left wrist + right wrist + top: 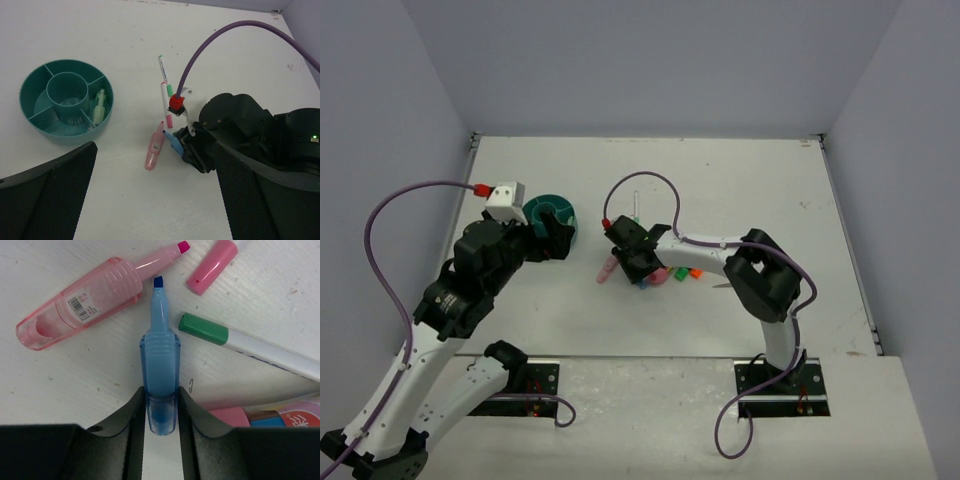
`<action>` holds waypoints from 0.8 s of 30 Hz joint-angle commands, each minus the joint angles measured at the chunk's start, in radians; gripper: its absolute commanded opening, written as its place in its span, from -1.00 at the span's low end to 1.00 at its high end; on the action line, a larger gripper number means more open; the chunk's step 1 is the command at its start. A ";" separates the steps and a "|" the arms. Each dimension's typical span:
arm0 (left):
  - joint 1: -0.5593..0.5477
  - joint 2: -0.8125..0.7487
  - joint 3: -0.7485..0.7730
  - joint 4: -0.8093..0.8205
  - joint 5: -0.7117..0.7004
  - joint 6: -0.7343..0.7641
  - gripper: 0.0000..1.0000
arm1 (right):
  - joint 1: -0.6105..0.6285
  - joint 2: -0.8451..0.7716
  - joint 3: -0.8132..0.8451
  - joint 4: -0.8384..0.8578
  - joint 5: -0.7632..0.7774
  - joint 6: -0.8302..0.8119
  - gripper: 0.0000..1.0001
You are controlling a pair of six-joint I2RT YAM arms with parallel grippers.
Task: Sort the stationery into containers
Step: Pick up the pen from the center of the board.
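Observation:
My right gripper (161,400) is shut on the back end of an uncapped blue highlighter (160,355) that lies on the white table, both fingers pressing its sides. A pink highlighter (82,302) lies just left of it, tip uncapped, and a pink-capped white pen (212,266) and a green-capped white pen (250,342) lie to the right. The teal round organiser (30,97) stands at the left, with a pale green item (99,106) in one outer compartment. My left gripper (155,195) hangs open above bare table beside the organiser (548,205), holding nothing.
More stationery, pink, orange and green (682,272), lies in a small heap under and right of the right gripper (638,265). Two white pens (165,87) lie end to end beyond it. A purple cable (200,50) arches over the right wrist.

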 commanded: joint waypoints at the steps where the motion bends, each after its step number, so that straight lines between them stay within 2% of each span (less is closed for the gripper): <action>1: 0.004 -0.004 -0.017 0.045 0.028 0.021 1.00 | 0.021 -0.079 -0.048 -0.015 0.023 0.032 -0.66; 5: 0.004 -0.007 -0.053 0.085 0.059 -0.030 1.00 | 0.037 -0.211 -0.074 -0.064 0.102 0.083 -0.77; 9: 0.004 -0.037 -0.116 0.202 0.162 -0.105 1.00 | 0.051 -0.397 -0.129 -0.058 0.117 0.117 -0.90; 12: 0.004 -0.073 -0.204 0.372 0.303 -0.193 1.00 | 0.086 -0.536 -0.176 0.021 0.058 0.100 -0.99; 14: 0.004 -0.091 -0.266 0.548 0.377 -0.265 1.00 | 0.114 -0.612 -0.199 0.057 0.053 0.098 -1.00; 19: 0.004 -0.082 -0.355 0.774 0.450 -0.419 0.99 | 0.157 -0.736 -0.238 0.140 0.132 0.127 -1.00; 24: 0.004 0.004 -0.395 0.972 0.528 -0.504 0.85 | 0.216 -0.779 -0.197 0.155 0.166 0.122 -1.00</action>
